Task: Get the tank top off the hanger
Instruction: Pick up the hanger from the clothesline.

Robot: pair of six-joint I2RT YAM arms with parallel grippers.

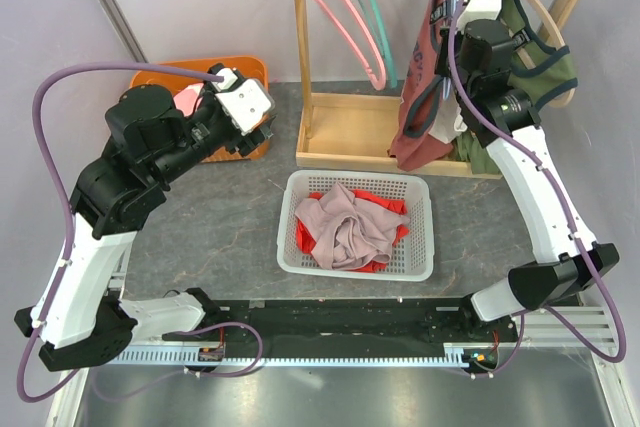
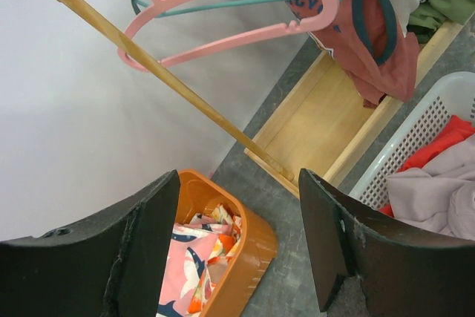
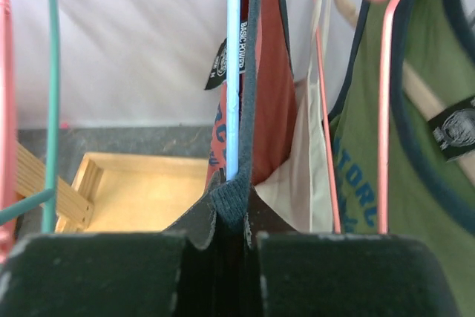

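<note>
Your right gripper point(image 3: 230, 217) is up at the wooden rack point(image 1: 350, 132), its fingers point(image 3: 185, 265) clenched tight on the dark trim at the edge of the red tank top point(image 3: 269, 102). The trim bunches into a small fold right where the jaws meet. The thin blue hanger point(image 3: 233, 72) runs straight down along that same edge and disappears at the fingertips. From the wrist view you cannot be sure whether the hanger is caught in the pinch too or only passes beside it.

The red top hangs from the rail on the right half of the rack, its lower hem draped down toward the rack's base tray. Just to its right hangs a green tank top point(image 1: 545, 62) on a beige wooden hanger point(image 3: 384, 109), with a pale garment point(image 3: 304, 176) between the two.

Your left gripper point(image 2: 239, 177) hovers over the orange bin point(image 2: 249, 239) at the left of the table, fingers spread apart with nothing between them. The bin holds patterned pink cloth point(image 2: 189, 261). A white basket point(image 1: 425, 265) with a pile of clothes point(image 1: 345, 227) sits in front of the rack, between the two arms.
</note>
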